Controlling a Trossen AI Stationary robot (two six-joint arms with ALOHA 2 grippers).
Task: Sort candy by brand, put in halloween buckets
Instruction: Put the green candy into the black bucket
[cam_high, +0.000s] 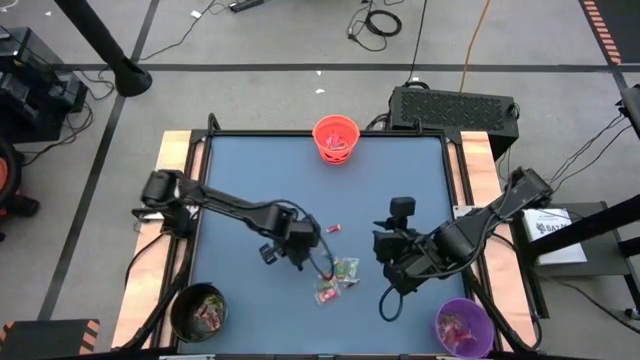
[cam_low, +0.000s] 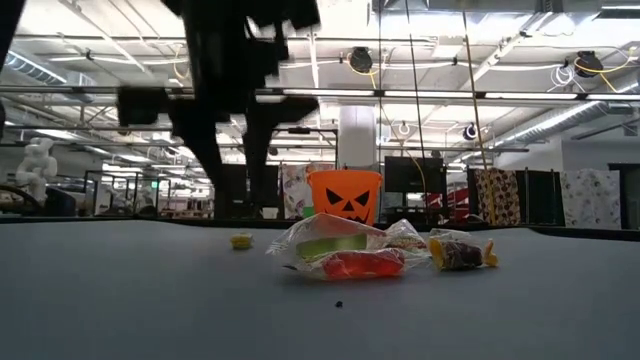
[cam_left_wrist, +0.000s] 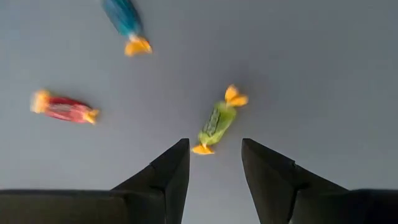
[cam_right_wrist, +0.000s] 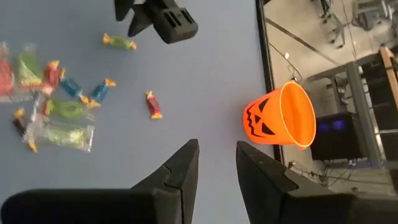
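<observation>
Around my counter: the things that are not part of my sorting.

My counter (cam_high: 250, 170) has a blue-grey top with pale wooden strips along both sides. Beyond its far edge I see a black perforated box (cam_high: 452, 106) on the grey floor (cam_high: 270, 40), with dark cables (cam_high: 378, 20) coiled farther off and an orange cable (cam_high: 474, 45) running toward the box. Level across the counter, I see a white pillar (cam_low: 356, 138) and ceiling lights (cam_low: 500, 40) in the room behind.
</observation>
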